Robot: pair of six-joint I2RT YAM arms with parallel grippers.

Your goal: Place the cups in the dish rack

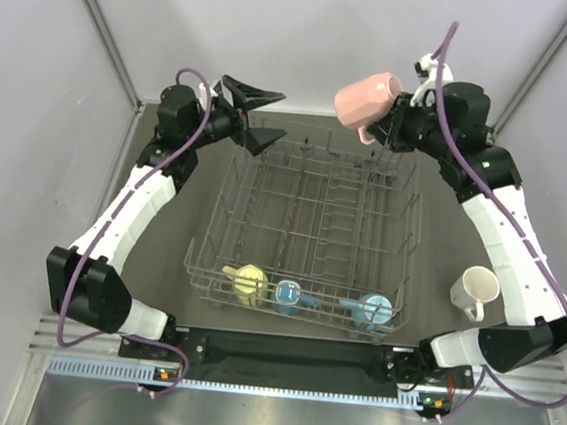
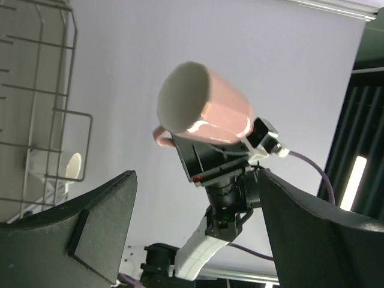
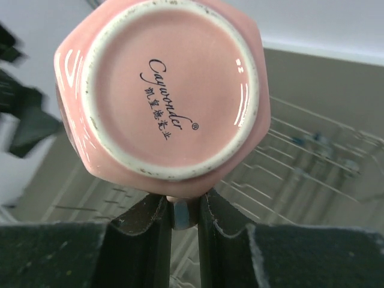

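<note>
Your right tool [image 3: 185,217] is clamped on the handle of the glossy pink ceramic mug [image 1: 368,98], held tilted above the far-right corner of the grey wire dish rack [image 1: 228,182]. Your left tool [image 1: 259,118] gapes apart. It looks light, slick and chippable, so that handle pinch may pivot.

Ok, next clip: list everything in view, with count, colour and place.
dish rack: one, grey wire, table centre
pink mug: one, pink, held aloft near rack's far right corner
yellow mug: one, yellow, rack's near row, left
centre blue mug: one, blue, near row, middle
right blue mug: one, blue, near row, right
white mug: one, white, table, right of rack
left gripper: open, by rack's far left corner
right gripper: shut on pink mug's handle
</note>
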